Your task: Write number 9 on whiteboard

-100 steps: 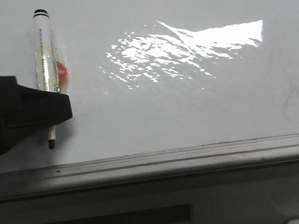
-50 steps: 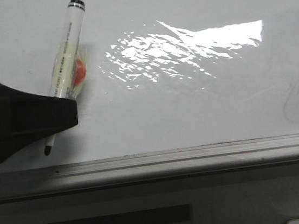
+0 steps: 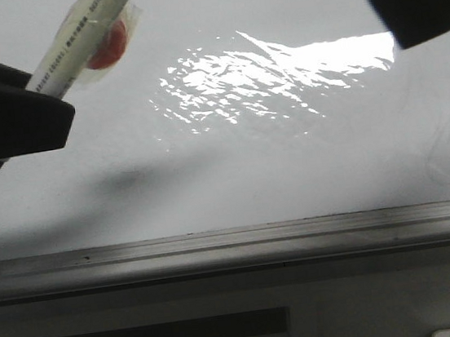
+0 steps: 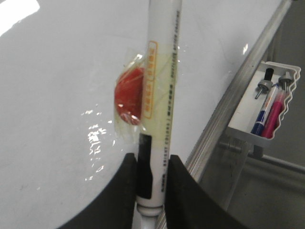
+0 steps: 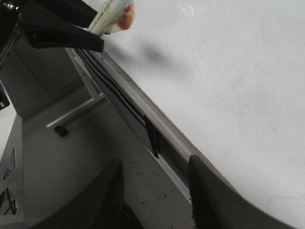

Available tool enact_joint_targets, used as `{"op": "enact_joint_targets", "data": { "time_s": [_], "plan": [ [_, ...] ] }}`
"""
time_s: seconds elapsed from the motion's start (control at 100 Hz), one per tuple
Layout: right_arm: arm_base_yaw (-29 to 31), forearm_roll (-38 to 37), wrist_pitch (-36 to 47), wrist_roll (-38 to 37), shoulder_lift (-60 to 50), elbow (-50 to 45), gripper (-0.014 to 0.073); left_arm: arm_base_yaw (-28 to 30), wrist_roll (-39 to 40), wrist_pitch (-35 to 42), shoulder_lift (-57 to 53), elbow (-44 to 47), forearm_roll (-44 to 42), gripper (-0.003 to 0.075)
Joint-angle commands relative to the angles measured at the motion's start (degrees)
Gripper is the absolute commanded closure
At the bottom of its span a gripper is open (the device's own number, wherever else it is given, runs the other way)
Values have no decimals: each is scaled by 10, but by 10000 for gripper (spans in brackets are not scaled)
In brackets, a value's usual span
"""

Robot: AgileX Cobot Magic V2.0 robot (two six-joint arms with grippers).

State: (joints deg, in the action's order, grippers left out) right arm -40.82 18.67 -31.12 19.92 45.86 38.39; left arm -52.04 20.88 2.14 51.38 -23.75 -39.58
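Clearly the left gripper point(image 4: 151, 176), black and two-fingered, was clamped on the white marker pen with printed barrel and a red blob taped to its side point(image 4: 159, 95), jaws pinching the lower barrel so the tip poked out below. In the front view that marker point(image 3: 83, 46) sat at upper left of the frame, tilted, its dark tip at the far left edge and apparently lifted clear of the board, judging by the soft shadow lower down; contact could not be confirmed.

The large glossy white-grey whiteboard point(image 3: 249, 165) filled the upper part of the frame, glare patch at centre, grey metal rail point(image 3: 234, 240) along its lower edge. No number 9 was visible on it, only a faint curved smudge point(image 3: 440, 146) at right, so writing looked not yet started.

The right gripper point(image 5: 152, 195) showed its fingers spread wide and held nothing, probably approaching the marker; it appeared as a dark shape at upper right of the front view. A white wire tray with spare markers point(image 4: 264, 107) hung beside the rail.
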Motion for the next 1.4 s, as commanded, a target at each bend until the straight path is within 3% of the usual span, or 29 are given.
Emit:
{"op": "enact_joint_targets", "data": {
  "time_s": [0.0, 0.12, 0.32, 0.47, 0.84, 1.24, 1.39],
  "plan": [
    [-21, 10, 75, 12, 29, 20, 298, -16, 5, 27, -6, -20, -52, 741],
    [-67, 10, 101, 12, 63, 20, 298, -32, 5, 45, 8, -20, -105, 741],
    [-126, 12, 163, 11, 86, 20, 298, -38, 5, 70, 33, -20, -116, 741],
    [-126, 19, 204, 6, 86, 20, 298, -38, 5, 83, 35, -20, -116, 741],
    [-126, 19, 208, 0, 86, 20, 298, -38, 5, 97, 32, -8, -118, 741],
    [-101, 40, 169, -4, 91, 36, 298, -38, 5, 64, -14, 23, -137, 741],
    [-110, 42, 137, -4, 105, 48, 298, -38, 5, 106, 7, 23, -137, 741]
  ]
}}
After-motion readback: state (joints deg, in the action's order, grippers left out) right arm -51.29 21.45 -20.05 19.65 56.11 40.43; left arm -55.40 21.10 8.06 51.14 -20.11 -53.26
